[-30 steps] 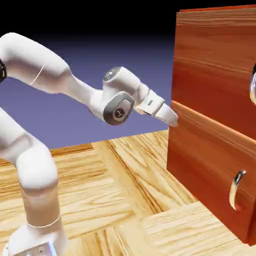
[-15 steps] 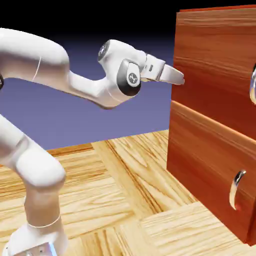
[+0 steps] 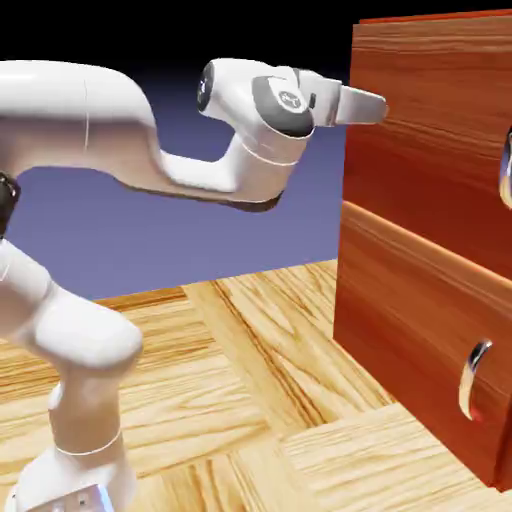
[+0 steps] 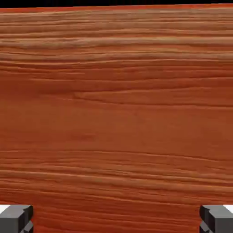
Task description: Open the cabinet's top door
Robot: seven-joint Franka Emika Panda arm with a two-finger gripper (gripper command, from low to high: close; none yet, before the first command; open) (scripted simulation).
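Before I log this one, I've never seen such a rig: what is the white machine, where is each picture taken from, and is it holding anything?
It is a rendered scene. The white machine is a robot arm standing on a wooden floor. Its tool points level at the cabinet, near the left edge of the top door. The exterior view looks on from beside the robot. The hand view looks along the tool: wood grain fills it, with one grey finger tip low in each bottom corner. The tips stand wide apart with nothing between them, so nothing is held. The top door's silver handle is at the exterior view's right edge, untouched.
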